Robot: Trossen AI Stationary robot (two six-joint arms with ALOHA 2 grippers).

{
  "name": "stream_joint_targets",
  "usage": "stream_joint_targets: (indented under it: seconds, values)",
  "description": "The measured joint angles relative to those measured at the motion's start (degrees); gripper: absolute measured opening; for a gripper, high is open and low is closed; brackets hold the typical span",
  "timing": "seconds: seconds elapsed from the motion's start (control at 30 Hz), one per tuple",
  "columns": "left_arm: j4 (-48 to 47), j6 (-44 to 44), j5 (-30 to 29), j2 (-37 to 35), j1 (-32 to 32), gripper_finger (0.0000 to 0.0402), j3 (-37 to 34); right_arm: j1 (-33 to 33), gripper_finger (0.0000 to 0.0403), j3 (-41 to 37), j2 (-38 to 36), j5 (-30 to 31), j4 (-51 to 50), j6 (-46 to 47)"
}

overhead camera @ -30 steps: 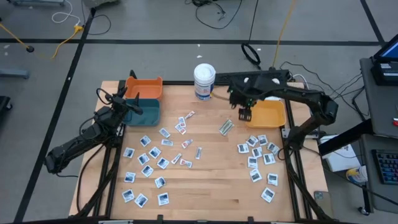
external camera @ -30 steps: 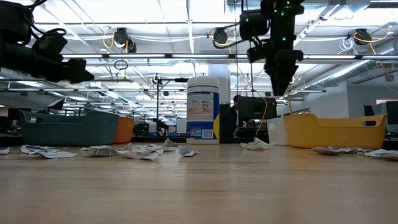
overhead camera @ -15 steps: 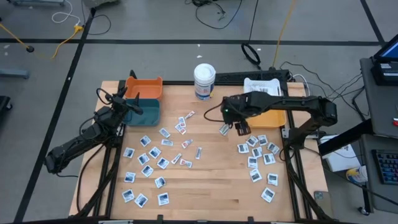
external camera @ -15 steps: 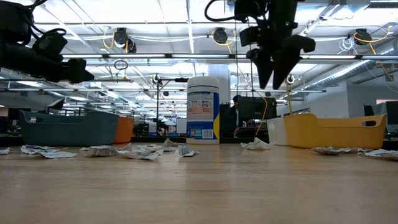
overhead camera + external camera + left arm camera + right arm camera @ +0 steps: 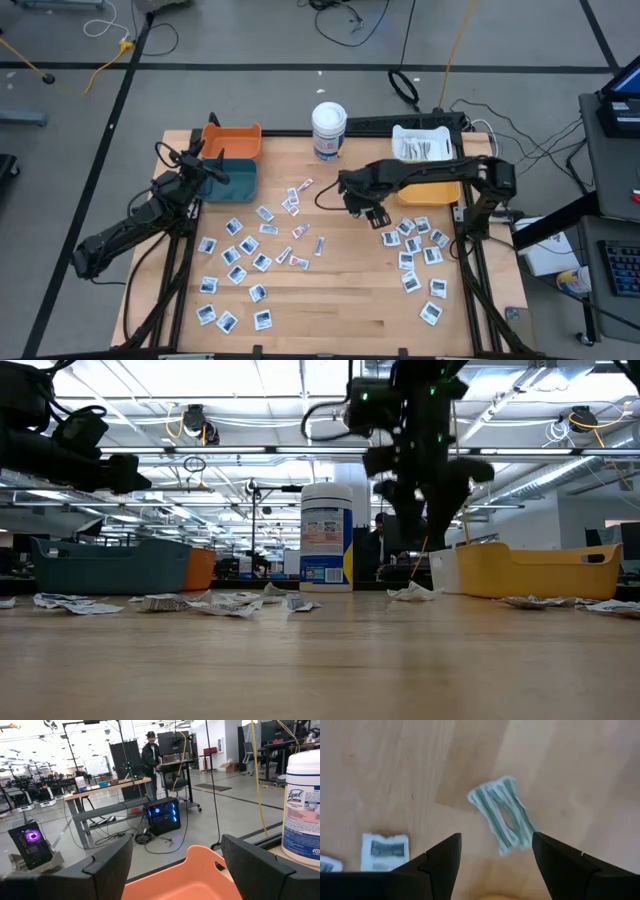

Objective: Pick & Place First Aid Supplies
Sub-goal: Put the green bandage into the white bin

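- Hovering above the worktop (image 5: 330,290) middle, the right pincer (image 5: 366,207) is holding its fingers (image 5: 440,865) apart, gripping nothing.
- Lying flat on the wood between those fingers in the right wrist view is a green-striped packet (image 5: 501,814); a white sachet (image 5: 384,851) is lying nearby.
- Sachets (image 5: 240,262) are lying scattered left of centre, more (image 5: 418,250) at right, near the yellow bin (image 5: 432,186).
- Waiting over the teal bin (image 5: 232,179), the left pincer (image 5: 196,156) is gaping, empty.
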Motion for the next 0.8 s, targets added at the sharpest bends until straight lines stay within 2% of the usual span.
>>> stream_joint_targets:
  seconds: [0.37,0.6,0.7,0.8]
  values:
    - [0.0,0.0,0.0,0.0,0.0,0.0308,0.0,-0.4,0.0238,-9.8,3.9,0.6,10.7,-3.2]
    - [0.0,0.0,0.0,0.0,0.0,0.0308,0.0,-0.7,0.0237,-11.4,3.8,0.7,12.6,-3.9]
    - [0.0,0.0,0.0,0.0,0.0,0.0308,0.0,-0.7,0.0224,-12.2,3.7,0.6,13.9,-5.0]
    - [0.0,0.0,0.0,0.0,0.0,0.0308,0.0,-0.7,0.0192,-13.1,3.6,0.3,15.6,-4.9]
